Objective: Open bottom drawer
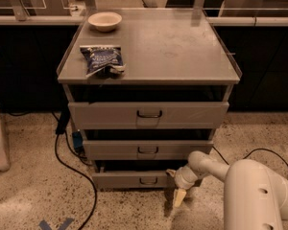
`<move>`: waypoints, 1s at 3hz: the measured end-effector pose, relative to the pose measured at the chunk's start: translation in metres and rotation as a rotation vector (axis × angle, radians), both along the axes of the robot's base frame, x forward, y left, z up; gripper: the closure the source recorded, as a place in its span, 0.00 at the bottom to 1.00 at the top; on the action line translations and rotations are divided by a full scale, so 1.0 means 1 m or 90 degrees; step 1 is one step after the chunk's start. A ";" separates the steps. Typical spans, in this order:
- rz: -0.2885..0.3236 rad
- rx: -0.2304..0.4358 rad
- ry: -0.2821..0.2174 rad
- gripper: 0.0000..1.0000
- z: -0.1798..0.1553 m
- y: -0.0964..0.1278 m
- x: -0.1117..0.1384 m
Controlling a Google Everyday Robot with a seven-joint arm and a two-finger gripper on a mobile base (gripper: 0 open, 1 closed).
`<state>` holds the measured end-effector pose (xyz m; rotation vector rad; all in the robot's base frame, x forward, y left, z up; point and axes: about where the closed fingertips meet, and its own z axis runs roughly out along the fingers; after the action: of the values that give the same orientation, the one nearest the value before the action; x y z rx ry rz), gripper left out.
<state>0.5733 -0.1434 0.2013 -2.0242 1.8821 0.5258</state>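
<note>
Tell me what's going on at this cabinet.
The robot's arm reaches low to the grey cabinet. Its gripper sits by the right end of the bottom drawer, right of the handle rather than on it. A bowl and a snack bag lie on top.

Arm (252, 190): smooth off-white shell, bulky and rounded at lower right, with a few small dark round recesses in its surface. It narrows to a slimmer white tube with a ball-like elbow joint, then a short collar with faint ringed seams. Gripper (176, 188): white at the wrist, shading to cream-yellow toward its tapered end, located low by the floor at the right end of the bottom drawer (132, 180) front.
</note>
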 end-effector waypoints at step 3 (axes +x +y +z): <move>0.001 0.027 0.025 0.00 -0.020 -0.001 -0.006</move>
<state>0.5675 -0.1444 0.1812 -2.0020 1.8763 0.6054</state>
